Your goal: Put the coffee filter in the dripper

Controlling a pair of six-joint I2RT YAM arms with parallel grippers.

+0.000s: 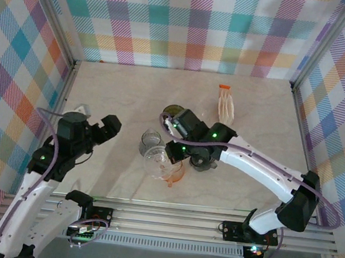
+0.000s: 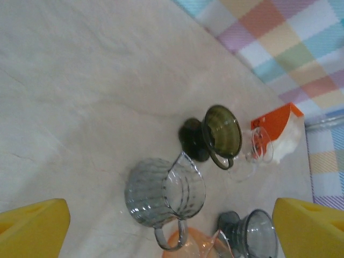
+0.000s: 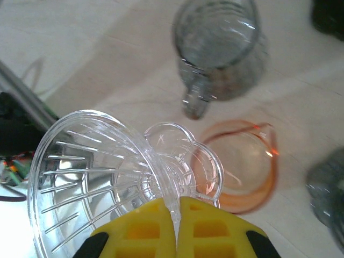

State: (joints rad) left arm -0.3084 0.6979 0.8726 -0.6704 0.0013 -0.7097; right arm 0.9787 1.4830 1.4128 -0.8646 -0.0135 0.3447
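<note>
The right gripper [image 3: 176, 217] has its yellow fingers pressed together on a thin flange of the clear ribbed cone dripper [image 3: 97, 177], which is tilted beside the orange glass server [image 3: 242, 166]. The left gripper [image 1: 96, 118] hangs spread wide, holding nothing. The white paper coffee filter stack [image 1: 226, 103], orange-banded, lies well beyond the right gripper. Paper should be light, floppy and easily creased, so an edge pinch seems best. The right wrist view shows the pinch. The left wrist view shows the filters behind the olive-green glass dripper [image 2: 221, 135].

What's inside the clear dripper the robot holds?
Empty: only its bare ribs show inside the clear dripper, pinched by the right gripper.
</note>
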